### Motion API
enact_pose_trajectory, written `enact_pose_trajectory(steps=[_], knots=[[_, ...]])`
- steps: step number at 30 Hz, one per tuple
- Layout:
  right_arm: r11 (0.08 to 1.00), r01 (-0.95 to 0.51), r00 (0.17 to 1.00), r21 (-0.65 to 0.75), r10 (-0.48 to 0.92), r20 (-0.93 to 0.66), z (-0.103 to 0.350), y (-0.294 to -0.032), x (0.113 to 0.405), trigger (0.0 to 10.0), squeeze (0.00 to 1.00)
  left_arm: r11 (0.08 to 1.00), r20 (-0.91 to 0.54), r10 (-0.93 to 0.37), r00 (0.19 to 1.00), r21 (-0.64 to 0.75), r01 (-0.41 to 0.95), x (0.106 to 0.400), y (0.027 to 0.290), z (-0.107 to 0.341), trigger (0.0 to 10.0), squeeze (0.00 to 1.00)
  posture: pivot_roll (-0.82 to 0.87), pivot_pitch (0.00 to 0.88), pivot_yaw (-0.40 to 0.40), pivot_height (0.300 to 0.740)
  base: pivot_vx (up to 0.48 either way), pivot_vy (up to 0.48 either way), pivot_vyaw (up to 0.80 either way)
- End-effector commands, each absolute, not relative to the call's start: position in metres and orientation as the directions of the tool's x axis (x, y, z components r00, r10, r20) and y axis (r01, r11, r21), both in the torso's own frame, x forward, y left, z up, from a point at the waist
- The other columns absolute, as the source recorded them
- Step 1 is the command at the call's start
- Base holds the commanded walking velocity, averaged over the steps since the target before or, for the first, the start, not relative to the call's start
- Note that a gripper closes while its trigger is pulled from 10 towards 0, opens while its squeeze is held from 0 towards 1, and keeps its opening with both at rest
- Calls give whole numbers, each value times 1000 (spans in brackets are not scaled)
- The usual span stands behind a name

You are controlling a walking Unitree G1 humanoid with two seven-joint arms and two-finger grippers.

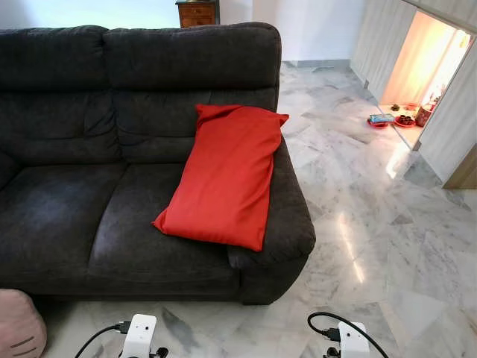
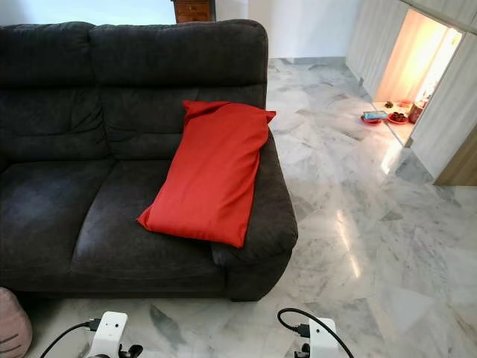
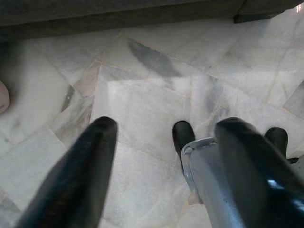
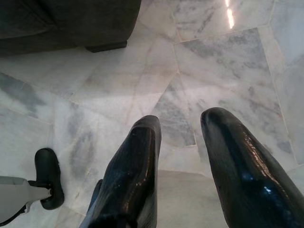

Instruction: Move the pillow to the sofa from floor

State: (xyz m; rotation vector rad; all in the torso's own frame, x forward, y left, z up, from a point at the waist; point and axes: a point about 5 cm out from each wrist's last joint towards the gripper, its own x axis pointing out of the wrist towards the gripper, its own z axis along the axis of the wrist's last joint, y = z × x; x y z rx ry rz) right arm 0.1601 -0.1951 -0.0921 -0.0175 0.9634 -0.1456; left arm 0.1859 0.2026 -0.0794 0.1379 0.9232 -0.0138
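Observation:
A red pillow (image 1: 223, 175) lies on the right seat of the dark grey sofa (image 1: 67, 201), leaning against the backrest and the right armrest. Both arms hang low in front of the sofa, with only their white wrists (image 1: 139, 335) at the bottom of the head views. My left gripper (image 3: 166, 137) is open over the marble floor, nothing between its fingers. My right gripper (image 4: 183, 128) is also open above the floor, holding nothing.
A pink cushion-like object (image 1: 19, 324) sits on the floor at the sofa's left front. Marble floor (image 1: 373, 224) stretches to the right. A lit alcove (image 1: 417, 67) with small dishes (image 1: 391, 119) is at the far right. A wooden cabinet (image 1: 197, 11) stands behind the sofa.

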Motion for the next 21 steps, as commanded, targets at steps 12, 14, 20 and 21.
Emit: enact_pose_trajectory(steps=[12, 14, 20, 21], knots=[[992, 99, 562, -83, -125, -818, -92, -193, 161, 10000, 0, 985, -781, 61, 622, 149, 91, 192, 207, -75, 10000, 1000, -25, 0, -2, 740, 0, 0, 0], [992, 97, 562, -83, -124, -818, -92, -193, 161, 10000, 0, 982, -782, 64, 620, 158, 98, 191, 207, -76, 10000, 0, -26, 0, -2, 740, 0, 0, 0], [992, 91, 558, -83, -120, -821, -93, -192, 160, 10000, 0, 987, -781, 74, 621, 147, 68, 191, 208, -76, 10000, 0, -18, 0, -10, 740, 0, 0, 0], [993, 89, 557, -82, -118, -822, -93, -192, 160, 10000, 0, 987, -780, 74, 621, 145, 64, 191, 208, -76, 10000, 0, -16, 0, -10, 740, 0, 0, 0]])
